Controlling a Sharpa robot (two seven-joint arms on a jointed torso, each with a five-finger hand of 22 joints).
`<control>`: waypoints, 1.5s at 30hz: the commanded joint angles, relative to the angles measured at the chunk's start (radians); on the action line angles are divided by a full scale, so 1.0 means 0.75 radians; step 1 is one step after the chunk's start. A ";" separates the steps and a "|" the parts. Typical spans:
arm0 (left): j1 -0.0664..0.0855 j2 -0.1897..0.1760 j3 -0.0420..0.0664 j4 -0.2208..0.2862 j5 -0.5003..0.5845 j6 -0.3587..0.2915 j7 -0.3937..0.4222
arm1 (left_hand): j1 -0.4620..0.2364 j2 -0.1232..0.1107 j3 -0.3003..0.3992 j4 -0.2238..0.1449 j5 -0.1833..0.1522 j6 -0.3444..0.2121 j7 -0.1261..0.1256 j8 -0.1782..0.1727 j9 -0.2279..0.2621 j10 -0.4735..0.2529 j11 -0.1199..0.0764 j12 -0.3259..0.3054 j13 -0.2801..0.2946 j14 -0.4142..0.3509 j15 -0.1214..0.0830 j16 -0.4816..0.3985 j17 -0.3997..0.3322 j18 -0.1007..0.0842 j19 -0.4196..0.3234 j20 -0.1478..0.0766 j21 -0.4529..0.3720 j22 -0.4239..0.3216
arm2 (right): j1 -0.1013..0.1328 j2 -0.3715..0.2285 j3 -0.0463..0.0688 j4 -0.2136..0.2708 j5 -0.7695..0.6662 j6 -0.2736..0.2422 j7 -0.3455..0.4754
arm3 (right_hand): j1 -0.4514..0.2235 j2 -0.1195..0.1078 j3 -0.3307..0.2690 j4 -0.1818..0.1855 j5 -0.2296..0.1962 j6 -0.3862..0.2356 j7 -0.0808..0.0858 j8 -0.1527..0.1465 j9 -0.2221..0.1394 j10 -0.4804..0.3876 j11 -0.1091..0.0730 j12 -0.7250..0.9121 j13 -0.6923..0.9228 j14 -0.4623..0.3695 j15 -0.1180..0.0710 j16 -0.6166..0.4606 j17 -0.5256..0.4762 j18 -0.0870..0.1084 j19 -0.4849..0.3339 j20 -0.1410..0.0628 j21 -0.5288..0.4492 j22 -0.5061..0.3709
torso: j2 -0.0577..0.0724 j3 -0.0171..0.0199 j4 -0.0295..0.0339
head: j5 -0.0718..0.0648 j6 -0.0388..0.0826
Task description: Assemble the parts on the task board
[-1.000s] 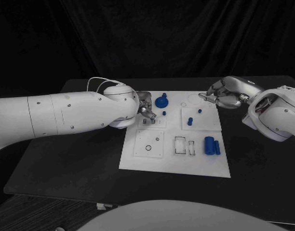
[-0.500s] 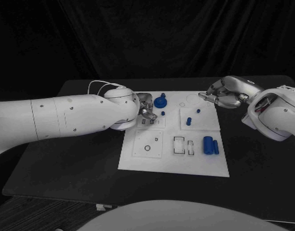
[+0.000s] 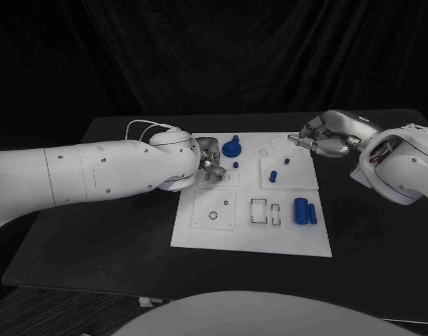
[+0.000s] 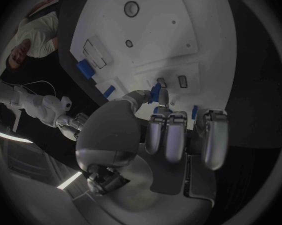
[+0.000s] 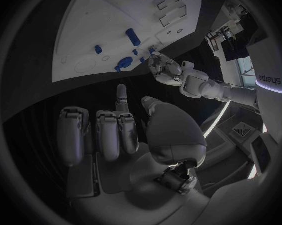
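The white task board (image 3: pixel 200 234) lies mid-table. My left hand (image 3: pixel 210 159) hovers over its far left part and pinches a small blue part (image 4: pixel 155 92) between thumb and a finger, just above two small rectangular slots (image 4: pixel 161 81). A round blue knob part (image 3: pixel 233 148) stands beside that hand, with a tiny blue peg (image 3: pixel 236 165) next to it. Two blue pegs (image 3: pixel 273 176) stand in the middle plate. Two blue cylinders (image 3: pixel 301 210) lie on the board's right side. My right hand (image 3: pixel 325 138) hangs at the board's far right corner and holds nothing.
The board also carries a plate with a ring outline (image 3: pixel 215 215) and long rectangular slots (image 3: pixel 261 211). Black table (image 3: pixel 103 238) surrounds the board on every side, and a dark curtain hangs behind it.
My left forearm has edged slightly toward the board while its hand stays over the small slots with the blue part. The right hand has not moved.
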 commanded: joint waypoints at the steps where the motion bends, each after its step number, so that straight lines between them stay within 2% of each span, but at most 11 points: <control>1: -0.005 0.003 0.001 -0.003 -0.001 -0.010 0.028 | -0.001 0.011 0.210 -0.198 0.005 0.008 -0.022 0.006 0.006 0.140 -0.012 0.003 0.351 0.139 -0.008 0.004 0.351 0.010 0.074 -0.009 0.000 0.314 | -0.003 -0.002 0.001 0.004 -0.002 -0.019 -0.013 | 0.014 0.003 0.007 -0.002 0.004 -0.006 -0.002 0.004 0.002 0.139 0.008 0.003 0.351 0.133 0.008 -0.004 0.325 0.009 0.075 0.008 -0.004 0.311 | 0.000 0.0001 0.0013 | -0.002 0.000; 26: -0.046 0.010 0.001 -0.031 -0.001 -0.029 0.055 | -0.002 0.016 0.215 -0.198 -0.007 0.001 -0.021 0.010 -0.005 0.140 -0.011 0.003 0.351 0.139 -0.008 0.004 0.351 0.010 0.072 -0.010 -0.003 0.313 | -0.004 0.000 0.001 0.002 -0.002 -0.018 -0.013 | 0.016 0.005 0.010 -0.001 0.002 -0.005 -0.002 0.008 0.004 0.134 0.007 -0.001 0.341 0.128 0.007 -0.012 0.307 0.011 0.071 0.008 -0.012 0.308 | -0.001 0.0007 0.0008 | -0.004 0.000; 45: -0.053 0.012 0.001 -0.020 -0.001 0.007 0.044 | -0.002 0.018 0.217 -0.198 -0.017 -0.001 -0.021 0.013 -0.011 0.140 -0.011 0.003 0.351 0.139 -0.008 0.004 0.351 0.010 0.072 -0.010 -0.003 0.313 | -0.005 0.000 0.001 -0.002 -0.002 -0.008 -0.018 | 0.016 0.005 0.010 -0.001 0.001 -0.006 -0.002 0.009 0.005 0.125 0.007 -0.008 0.326 0.125 0.007 -0.016 0.297 0.013 0.068 0.008 -0.016 0.307 | -0.001 0.0008 0.0006 | 0.000 0.000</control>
